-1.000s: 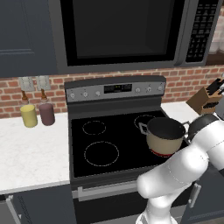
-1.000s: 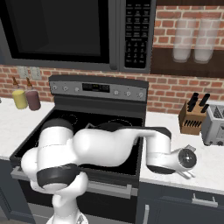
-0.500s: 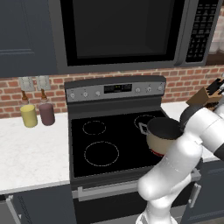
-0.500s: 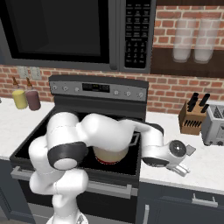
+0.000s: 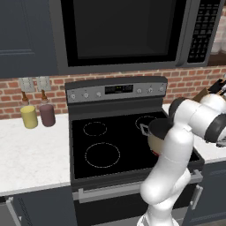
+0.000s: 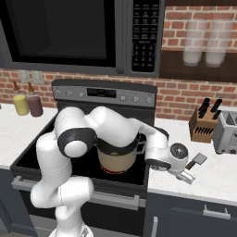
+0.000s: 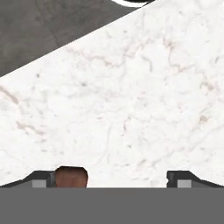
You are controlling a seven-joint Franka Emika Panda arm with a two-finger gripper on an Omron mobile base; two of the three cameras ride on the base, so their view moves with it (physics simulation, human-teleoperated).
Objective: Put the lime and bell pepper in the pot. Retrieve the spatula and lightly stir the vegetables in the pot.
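Observation:
The tan pot [image 6: 116,159] stands on the stove's front right burner, also seen as the pot [image 5: 155,134] behind my arm. Its inside is hidden, so the lime and bell pepper are out of view. The spatula [image 6: 199,159] lies on the white counter right of the stove, grey blade away from the pot. My gripper [image 6: 184,175] hangs low over that counter, just beside the spatula. In the hand view my gripper [image 7: 113,178] is open wide, with the reddish-brown end of the spatula [image 7: 71,176] close to the left fingertip [image 7: 41,179]. Nothing is held.
A wooden knife block [image 6: 203,122] and a toaster [image 6: 227,136] stand at the back right of the counter. Yellow jar [image 5: 29,117] and maroon jar [image 5: 47,114] stand left of the stove. The counter's front edge and dark floor [image 7: 43,26] show in the hand view.
The arm has swung up and back, uncovering the pot in the right base view. The hand has shifted slightly left over the counter beside the spatula. The jaws stay open.

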